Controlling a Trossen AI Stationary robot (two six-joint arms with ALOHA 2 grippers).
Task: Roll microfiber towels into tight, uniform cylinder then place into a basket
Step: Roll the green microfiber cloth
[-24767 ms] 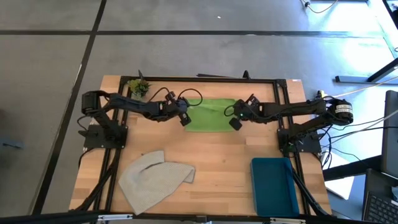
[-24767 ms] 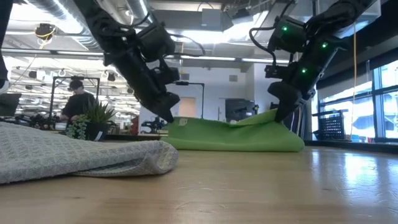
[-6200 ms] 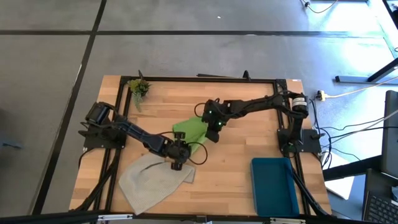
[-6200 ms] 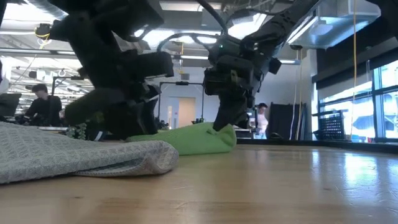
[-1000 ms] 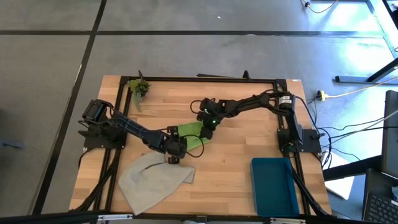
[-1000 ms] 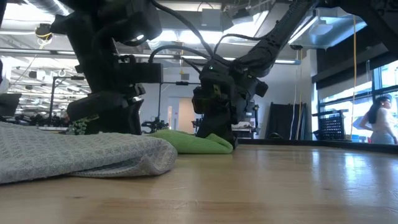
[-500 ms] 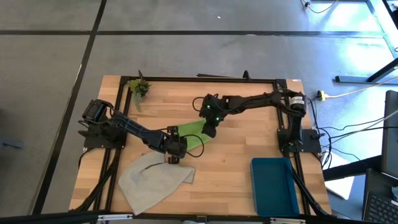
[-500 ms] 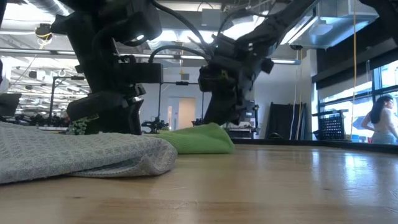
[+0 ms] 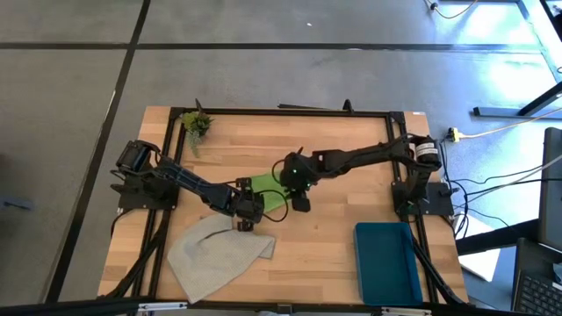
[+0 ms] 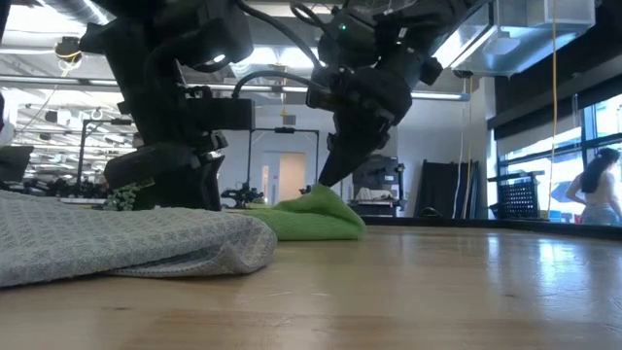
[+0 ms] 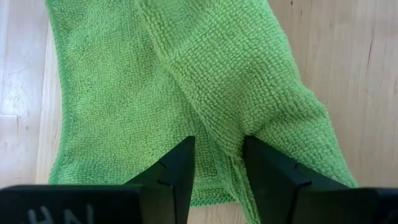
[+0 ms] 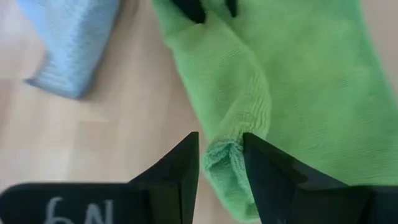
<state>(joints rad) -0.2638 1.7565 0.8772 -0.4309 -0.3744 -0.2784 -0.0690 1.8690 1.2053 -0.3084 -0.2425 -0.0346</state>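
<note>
Presently we find both pincers, left (image 9: 247,211) and right (image 9: 300,200), pinching the green towel (image 9: 268,193) at frame centre, partly rolled. Grey towel (image 9: 215,254) lower left lies unrolled; basket (image 9: 387,262) lower right holds nothing.

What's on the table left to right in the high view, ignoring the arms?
plant sprig → grey-beige towel → lime green towel → teal bin
</note>
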